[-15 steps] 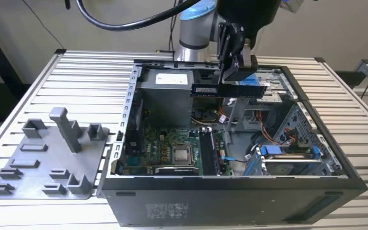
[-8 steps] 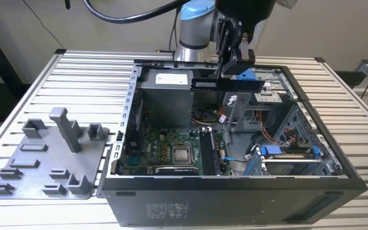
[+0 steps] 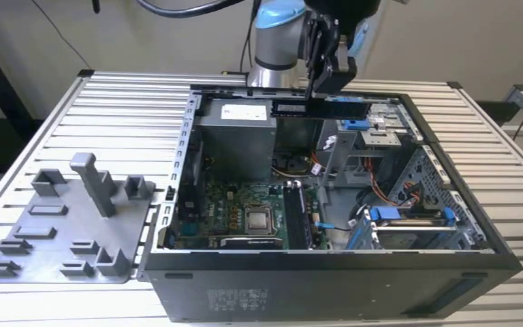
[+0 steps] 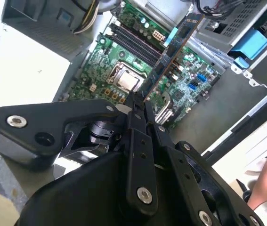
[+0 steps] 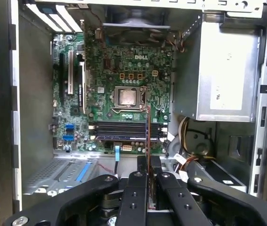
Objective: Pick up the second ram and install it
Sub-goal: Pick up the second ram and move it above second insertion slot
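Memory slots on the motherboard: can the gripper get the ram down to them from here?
Probably yes: the gripper holds the ram above the open case, and the slots lie uncovered below.

Dark second ram (image 3: 298,107), level, midair

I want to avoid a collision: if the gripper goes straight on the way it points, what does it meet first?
Probably the memory slots on the green board; the stick in the gripper would touch first, though depth is unclear.
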